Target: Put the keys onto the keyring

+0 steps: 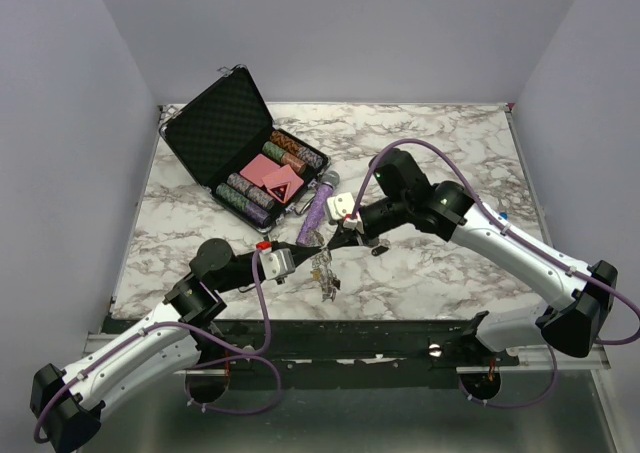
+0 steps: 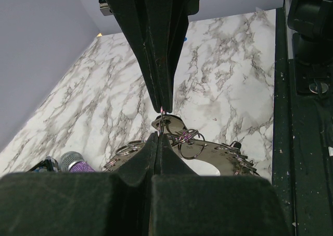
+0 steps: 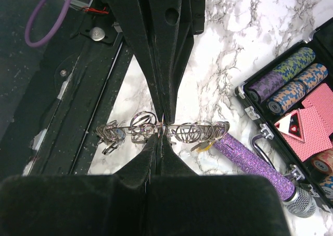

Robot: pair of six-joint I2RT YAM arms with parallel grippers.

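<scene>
Keyring point(image 3: 187, 132) sits between left tool point(image 2: 158, 137) and right tool point(image 3: 158, 139), both seemingly pinching it.

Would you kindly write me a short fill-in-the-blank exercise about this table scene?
Gripping the keys, the left hand and the right hand both have their jaws ____.
The black case holding poker chips has its lid ____.
The glittery tube beside the case is ____ in colour.
The table has a ____ pattern.
Missing words: shut; open; purple; marble.
</scene>
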